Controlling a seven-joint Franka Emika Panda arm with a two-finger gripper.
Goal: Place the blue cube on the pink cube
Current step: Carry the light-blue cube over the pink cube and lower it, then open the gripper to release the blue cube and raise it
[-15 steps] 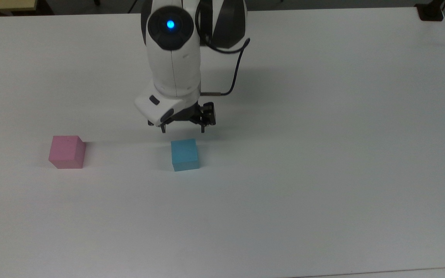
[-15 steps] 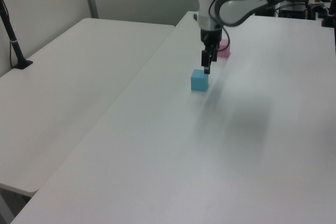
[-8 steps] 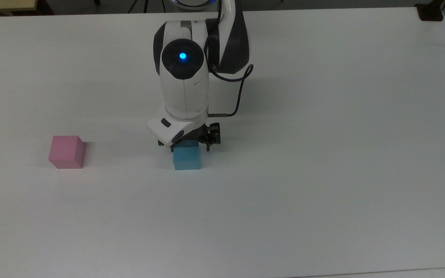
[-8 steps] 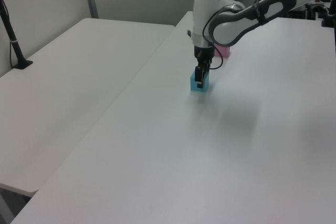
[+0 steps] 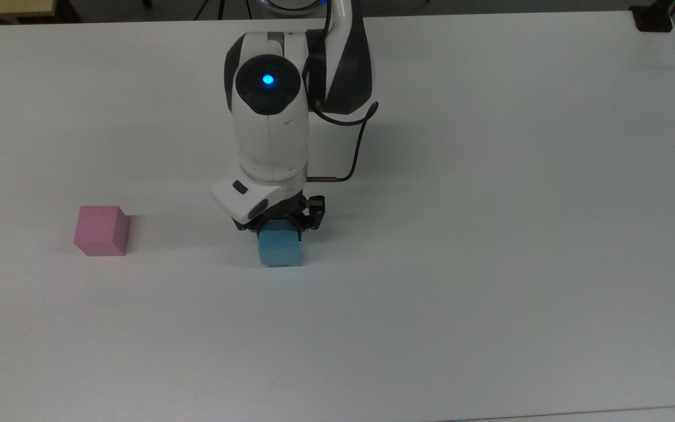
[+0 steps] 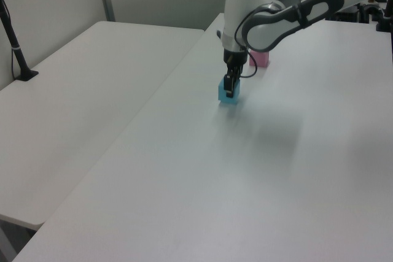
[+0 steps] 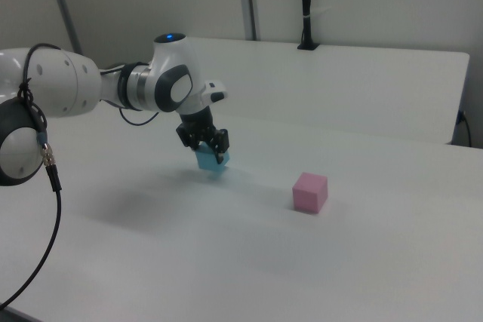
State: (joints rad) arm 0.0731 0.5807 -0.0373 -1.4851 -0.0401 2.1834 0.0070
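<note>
In the top view, the white arm reaches down over the white worktop (image 5: 490,234) and its tool (image 5: 279,230) sits on the blue cube (image 5: 280,251), the dark fingers closed against the cube's two sides. The cube's lower half shows below the tool, with a faint shadow just under it. The pink cube (image 5: 102,230) rests on the worktop well apart, toward the top view's left, roughly level with the blue one. A blue light glows on the arm's wrist housing, and a dark cable loops off its side.

In the left view, the tool (image 6: 229,88) points straight down and pinches the blue cube (image 6: 226,94). The pink cube (image 6: 260,59) sits farther back, partly behind the arm.

In the right view, the tool (image 7: 204,141) holds the blue cube (image 7: 211,163), which looks tilted and raised a little above the worktop (image 7: 362,262), a soft shadow beneath it. The pink cube (image 7: 310,191) stands flat toward the right view's right, apart from the tool.
</note>
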